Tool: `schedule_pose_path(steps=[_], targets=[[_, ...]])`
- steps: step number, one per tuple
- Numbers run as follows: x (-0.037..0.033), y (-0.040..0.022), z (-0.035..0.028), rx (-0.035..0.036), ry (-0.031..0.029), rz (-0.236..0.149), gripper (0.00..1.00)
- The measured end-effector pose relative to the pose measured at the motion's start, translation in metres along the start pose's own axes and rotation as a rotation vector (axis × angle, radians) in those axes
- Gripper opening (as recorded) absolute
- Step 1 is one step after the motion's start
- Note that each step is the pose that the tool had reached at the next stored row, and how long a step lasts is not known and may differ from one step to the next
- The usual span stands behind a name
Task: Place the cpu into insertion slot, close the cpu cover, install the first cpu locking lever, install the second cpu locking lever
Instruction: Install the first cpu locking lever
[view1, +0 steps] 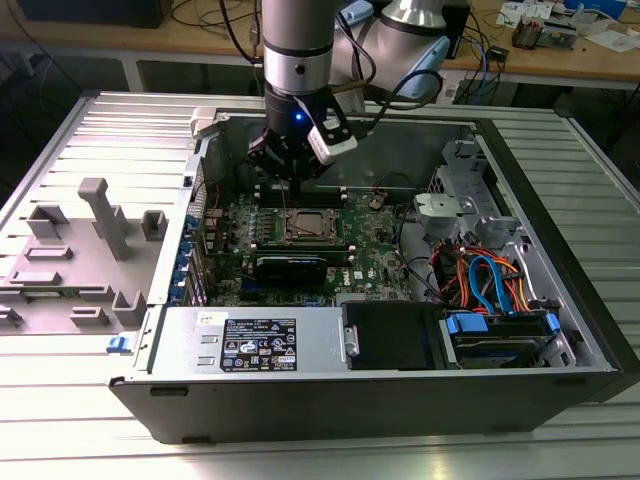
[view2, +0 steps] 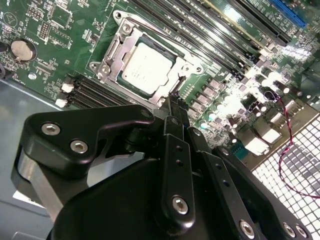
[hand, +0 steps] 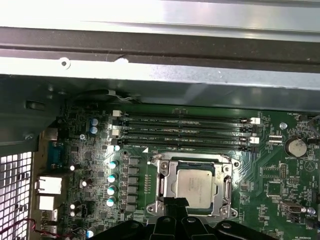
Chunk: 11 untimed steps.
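The cpu (view2: 147, 70) lies flat in the insertion slot (view2: 176, 50) on the green board, silver top up; it also shows in the first wrist view (hand: 196, 185) and the exterior view (view1: 308, 225). The cpu cover (hand: 167, 186) lies down around it, and the chip shows through its window. My gripper (view2: 173, 101) hangs just above the socket's near edge, fingers shut together with nothing between them. In the exterior view the gripper (view1: 290, 172) is inside the open computer case, over the socket. The locking levers along the socket's sides lie down.
Long narrow memory slots (hand: 185, 131) run beside the socket. A black finned card (view1: 290, 266) sits in front of it. The power supply (view1: 255, 342), blue and orange cables (view1: 490, 280) and the case walls (view1: 560, 220) hem in the board. A grey fixture (view1: 95, 240) stands at the exterior view's left.
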<state>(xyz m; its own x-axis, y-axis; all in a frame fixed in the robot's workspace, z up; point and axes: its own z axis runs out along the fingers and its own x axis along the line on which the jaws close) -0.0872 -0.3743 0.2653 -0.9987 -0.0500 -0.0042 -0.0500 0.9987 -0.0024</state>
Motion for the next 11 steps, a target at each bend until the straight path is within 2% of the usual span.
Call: schedule_pose_path(steps=[8,11], targets=[[0.0139,0.0007,0.0,0.0001,-0.0033,0.0,0.11],[0.0232,0.0012,0.0002,0.0003,-0.0052,0.0,0.11]])
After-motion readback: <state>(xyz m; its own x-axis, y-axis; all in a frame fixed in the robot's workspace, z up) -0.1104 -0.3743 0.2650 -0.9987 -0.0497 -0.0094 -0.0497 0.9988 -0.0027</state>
